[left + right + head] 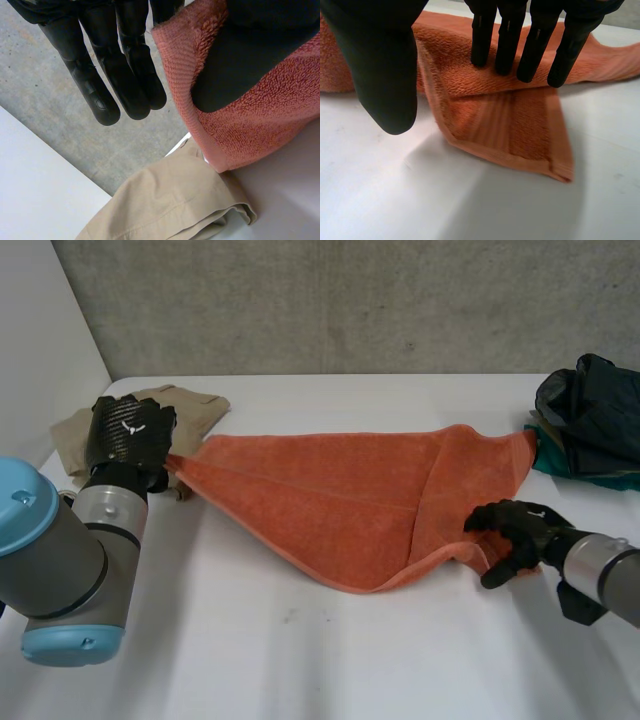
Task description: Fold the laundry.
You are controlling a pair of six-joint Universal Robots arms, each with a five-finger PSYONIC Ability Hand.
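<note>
Orange towel (pixel 340 505): spread on the white bench (pixel 300 650) between my two hands, with one flap doubled over at its right.
Left hand (pixel 128 440): thumb (pixel 240 60) clamps the towel's raised left corner, while the other fingers (pixel 125 75) are straight and clear of it. I judge this grip is there to hold the cloth taut.
Right hand (pixel 515 530): relaxed and gripping nothing. Its fingertips (pixel 507 45) are moving over the folded right corner with the thumb (pixel 385 75) apart.
Khaki garment (pixel 190 405): folded, just behind the left hand.
Dark garments (pixel 590 420): piled at the far right, waiting their turn, I judge.
</note>
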